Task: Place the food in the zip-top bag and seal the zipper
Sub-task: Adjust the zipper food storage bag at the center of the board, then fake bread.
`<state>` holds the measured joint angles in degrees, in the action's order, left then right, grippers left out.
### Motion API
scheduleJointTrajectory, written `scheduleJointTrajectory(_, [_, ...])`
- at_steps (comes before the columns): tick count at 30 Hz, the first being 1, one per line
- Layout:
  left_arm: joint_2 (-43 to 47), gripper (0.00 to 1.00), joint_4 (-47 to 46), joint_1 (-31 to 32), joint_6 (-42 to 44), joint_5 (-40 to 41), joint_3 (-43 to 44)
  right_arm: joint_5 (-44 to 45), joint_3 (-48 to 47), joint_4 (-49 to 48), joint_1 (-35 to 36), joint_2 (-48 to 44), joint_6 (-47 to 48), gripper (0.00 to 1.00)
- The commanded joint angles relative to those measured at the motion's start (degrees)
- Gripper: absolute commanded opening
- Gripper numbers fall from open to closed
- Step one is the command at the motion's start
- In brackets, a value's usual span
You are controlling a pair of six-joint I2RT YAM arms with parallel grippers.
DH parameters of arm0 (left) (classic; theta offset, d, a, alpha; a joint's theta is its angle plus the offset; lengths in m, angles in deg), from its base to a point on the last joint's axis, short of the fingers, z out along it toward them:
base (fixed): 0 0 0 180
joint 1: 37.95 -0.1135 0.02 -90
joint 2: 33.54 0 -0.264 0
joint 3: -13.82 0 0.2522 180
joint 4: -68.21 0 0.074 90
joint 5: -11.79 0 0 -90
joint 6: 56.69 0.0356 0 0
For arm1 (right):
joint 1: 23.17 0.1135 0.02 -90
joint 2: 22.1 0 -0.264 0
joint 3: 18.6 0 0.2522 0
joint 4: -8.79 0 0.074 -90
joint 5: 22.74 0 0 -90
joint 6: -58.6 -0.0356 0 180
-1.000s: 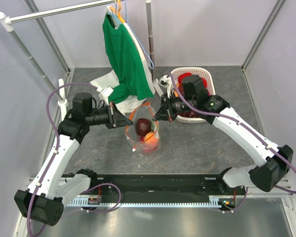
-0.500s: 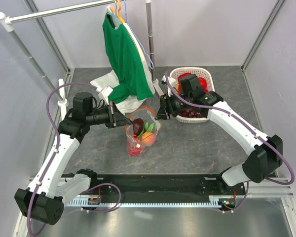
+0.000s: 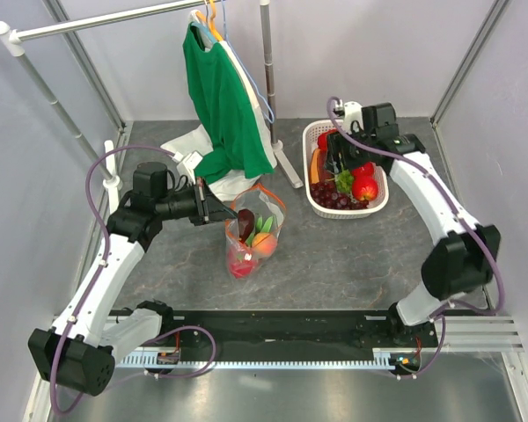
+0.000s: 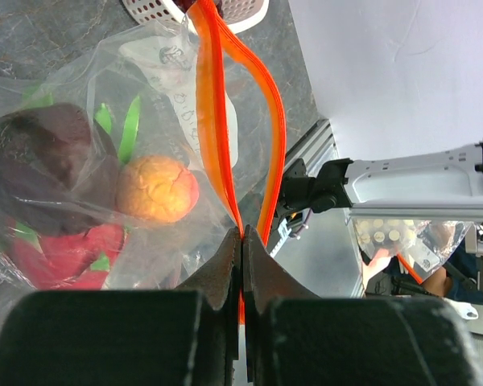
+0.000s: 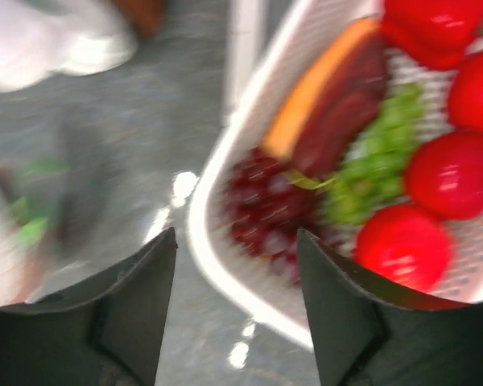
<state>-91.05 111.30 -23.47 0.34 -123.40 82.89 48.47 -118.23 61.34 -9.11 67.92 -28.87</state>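
Pinching the zipper (image 4: 223, 121) at one end of the mouth, the left gripper (image 4: 241, 241) has its jaws closed tight on the orange strip. From that pinch the two sides of the strip spread apart, so the mouth stands unsealed. The bag (image 3: 253, 236) hangs from the grip near the middle of the table (image 3: 334, 255), right of the left arm's wrist. Whether its bottom rests on the table I cannot tell. Through the clear plastic three pieces show: a dark fruit (image 4: 40, 165) uppermost with green tips beside it, an orange fruit (image 4: 157, 189) just beside it, and a red fruit (image 4: 64, 253) lowest, all touching.

Behind the bag a green shirt (image 3: 224, 97) hangs on a rack, with a white cloth (image 3: 187, 145) lying at its foot.

Further right, well apart from the bag, stands the white basket (image 3: 310, 195). It holds dark grapes (image 5: 262, 213) against the near rim, green grapes (image 5: 370, 177), a long orange-and-maroon piece (image 5: 338, 104) and several red round fruits (image 5: 447, 173). The right gripper (image 5: 235, 237) hovers over the basket's left side, fingers spread wide with nothing between them, touching no food.
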Motion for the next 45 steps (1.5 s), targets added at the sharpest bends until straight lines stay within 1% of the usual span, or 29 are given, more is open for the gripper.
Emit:
scheduleJointTrajectory(1, [0.1,0.02,-2.6,-0.4,-1.3,-1.0,-0.2,15.3,-5.9,1.7,0.4,8.9,7.9,0.6])
scheduleJointTrajectory(2, [0.3,0.02,-2.6,-0.4,-1.3,-1.3,-0.3,16.0,-6.1,1.4,0.5,9.6,9.4,0.58])
scheduleJointTrajectory(4, [0.3,0.02,-2.3,-0.4,-1.3,-1.2,-0.3,17.1,-5.8,0.8,0.5,11.5,12.8,0.56])
scheduleJointTrajectory(7, [0.5,0.02,-2.3,-0.4,-1.4,-1.2,-0.6,18.3,-5.7,0.7,0.4,13.9,15.7,0.51])
scheduleJointTrajectory(8, [0.4,0.02,-2.3,-0.4,-1.5,-1.2,-0.7,18.3,-5.8,0.7,0.4,14.7,16.1,0.47])
scheduleJointTrajectory(9, [0.4,0.02,-2.3,-0.5,-1.6,-1.3,-1.0,18.4,-5.7,0.5,0.4,15.2,16.4,0.46])
scheduleJointTrajectory(15, [-0.1,0.02,-2.4,-0.5,-1.5,-1.4,-1.0,17.6,-5.8,-1.8,0.5,19.8,17.2,0.45])
scheduleJointTrajectory(22, [-0.2,0.02,-2.4,-0.7,-1.7,-1.5,-1.3,18.1,-3.6,-4.9,0.5,22.2,18.0,0.46])
scheduleJointTrajectory(24, [-0.4,0.02,-2.4,-0.7,-1.7,-1.7,-1.5,18.3,-3.6,-5.4,0.5,23.1,17.9,0.44])
scheduleJointTrajectory(25, [-0.5,0.02,-2.5,-0.7,-1.7,-1.7,-1.5,18.3,-3.8,-5.6,0.4,23.3,17.9,0.37])
scheduleJointTrajectory(27, [-0.5,0.02,-2.5,-0.8,-1.7,-1.7,-1.4,18.2,-3.7,-5.6,0.5,22.7,17.4,0.27])
scheduleJointTrajectory(28, [-0.4,0.02,-2.5,-0.8,-1.7,-1.7,-1.3,18.0,-3.6,-5.6,0.5,22.0,17.3,0.16])
scheduleJointTrajectory(30, [-0.5,0.02,-2.7,-0.8,-1.7,-1.8,-1.4,17.9,-3.5,-5.6,0.4,20.2,17.1,0.04])
scheduleJointTrajectory(31, [-0.6,0.02,-2.6,-0.8,-1.7,-1.8,-1.5,18.1,-3.4,-5.6,0.5,19.7,17.1,0.0])
scheduleJointTrajectory(35, [-1.0,0.02,-3.0,-0.8,-1.8,-2.5,-1.9,17.9,-5.1,-5.7,0.4,18.1,15.9,0.0])
scheduleJointTrajectory(36, [-1.0,0.02,-3.0,-0.8,-1.8,-2.7,-1.9,16.7,-5.8,-5.7,0.3,17.8,15.4,0.0])
scheduleJointTrajectory(43, [-0.5,0.02,-3.0,-0.9,-1.8,-2.7,-1.6,11.2,-16.3,-2.5,0.3,17.3,9.9,0.0])
scheduleJointTrajectory(45, [-0.7,0.02,-3.0,-0.9,-1.8,-2.6,-1.7,9.5,-17.8,-1.5,0.4,17.3,8.8,0.0])
